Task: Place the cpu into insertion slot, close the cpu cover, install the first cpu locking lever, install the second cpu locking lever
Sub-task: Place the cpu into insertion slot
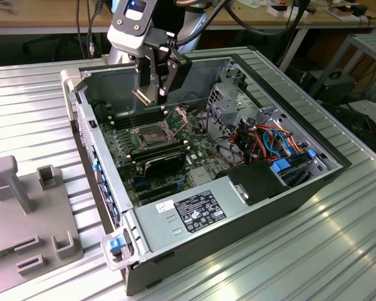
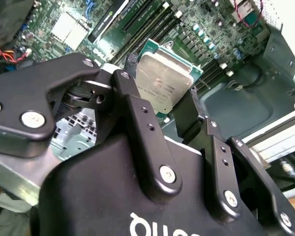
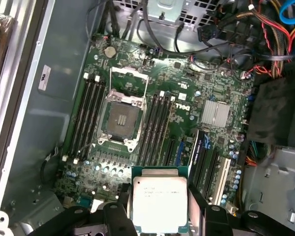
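Jaws pinch the cpu (image 3: 160,204) by opposite edges; I see my gripper (image 3: 159,196) holding it above the edge of the board (image 3: 187,98), well apart from the bare slot (image 3: 122,119), whose cover (image 3: 129,81) stands swung open beside it.

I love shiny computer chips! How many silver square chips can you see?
1. The cpu is clamped in the gripper, above the green motherboard; the insertion slot sits empty. Others could be hidden under parts.
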You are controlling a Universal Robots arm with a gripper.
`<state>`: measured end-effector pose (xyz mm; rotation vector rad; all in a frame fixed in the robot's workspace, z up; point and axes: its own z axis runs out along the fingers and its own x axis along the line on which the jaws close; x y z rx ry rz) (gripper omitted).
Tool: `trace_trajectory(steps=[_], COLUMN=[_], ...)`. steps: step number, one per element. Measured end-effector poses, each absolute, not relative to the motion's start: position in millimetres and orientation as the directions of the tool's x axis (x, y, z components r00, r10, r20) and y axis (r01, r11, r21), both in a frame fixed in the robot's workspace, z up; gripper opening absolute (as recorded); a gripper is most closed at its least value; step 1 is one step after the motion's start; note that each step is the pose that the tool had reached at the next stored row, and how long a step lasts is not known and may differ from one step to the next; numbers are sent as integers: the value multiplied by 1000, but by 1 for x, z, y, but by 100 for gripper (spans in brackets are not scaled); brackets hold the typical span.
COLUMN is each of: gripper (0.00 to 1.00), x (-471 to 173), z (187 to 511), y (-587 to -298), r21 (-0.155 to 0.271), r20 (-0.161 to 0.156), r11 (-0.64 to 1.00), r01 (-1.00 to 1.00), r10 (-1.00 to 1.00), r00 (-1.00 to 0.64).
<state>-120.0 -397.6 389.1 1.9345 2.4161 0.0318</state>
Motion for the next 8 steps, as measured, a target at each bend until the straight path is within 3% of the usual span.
trace_trajectory(steps=[8], gripper=[55], x=[-120], z=[388], y=[-398], r21=[45], r20=[-23], r11=[151], r01=[988], r10=[988], r00=[-150])
